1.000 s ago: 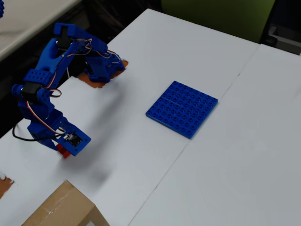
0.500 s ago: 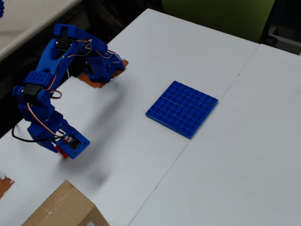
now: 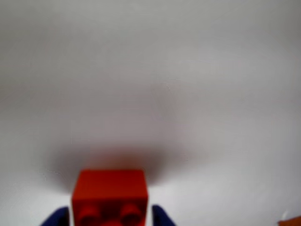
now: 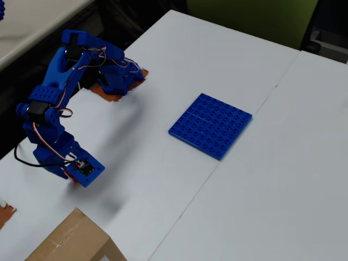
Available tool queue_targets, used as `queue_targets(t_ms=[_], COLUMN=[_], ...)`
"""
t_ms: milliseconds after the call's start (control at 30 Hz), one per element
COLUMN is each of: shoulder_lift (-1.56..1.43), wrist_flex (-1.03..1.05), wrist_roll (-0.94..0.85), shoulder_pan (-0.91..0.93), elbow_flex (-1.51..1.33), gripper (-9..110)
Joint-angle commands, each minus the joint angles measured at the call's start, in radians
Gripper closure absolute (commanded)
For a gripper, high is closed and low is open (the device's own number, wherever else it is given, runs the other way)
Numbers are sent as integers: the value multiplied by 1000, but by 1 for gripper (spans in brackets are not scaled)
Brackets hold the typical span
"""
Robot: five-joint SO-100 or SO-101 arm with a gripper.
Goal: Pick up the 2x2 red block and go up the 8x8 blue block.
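In the wrist view the 2x2 red block [image 3: 110, 190] fills the bottom middle, studs facing the camera. It sits between the two blue fingertips [image 3: 59, 217] of my gripper [image 3: 110, 217], which press against its sides just over the white table. In the overhead view my gripper [image 4: 70, 175] is low at the left of the table, and only a sliver of red [image 4: 66, 173] shows under it. The 8x8 blue block [image 4: 211, 126] lies flat in the middle of the table, far to the right of the gripper. It is out of the wrist view.
A cardboard box [image 4: 70, 242] stands at the bottom left, close below the gripper. The arm's base [image 4: 117, 80] sits at the table's upper left edge. A seam [image 4: 217, 168] between two white boards runs diagonally past the plate. An orange patch [image 3: 289, 220] shows at the bottom right of the wrist view.
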State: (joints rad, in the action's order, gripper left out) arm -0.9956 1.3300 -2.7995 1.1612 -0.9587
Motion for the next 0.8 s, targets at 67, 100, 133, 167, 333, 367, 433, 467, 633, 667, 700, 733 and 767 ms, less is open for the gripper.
queue_targets(t_ms=[67,100,133,167,333,367,433,467,633,667,700,733,767], shoulder_lift=[-5,-5,-3,-3,2,3,5,6,8,5,0,-6,-15], wrist_flex=[-11,-11,-11,-11,-11,-11,-11,-12,-12,-12,-12,-5,6], wrist_roll=[5,5,3,2,-5,-5,-6,-6,-12,-18,-23,-28,-29], shoulder_pan=[-6,-5,-5,-5,0,2,3,3,2,2,0,0,-3], elbow_flex=[23,23,23,21,21,21,21,21,21,21,21,25,26], gripper=[80,81,82,83,89,90,94,96,101,101,101,101,101])
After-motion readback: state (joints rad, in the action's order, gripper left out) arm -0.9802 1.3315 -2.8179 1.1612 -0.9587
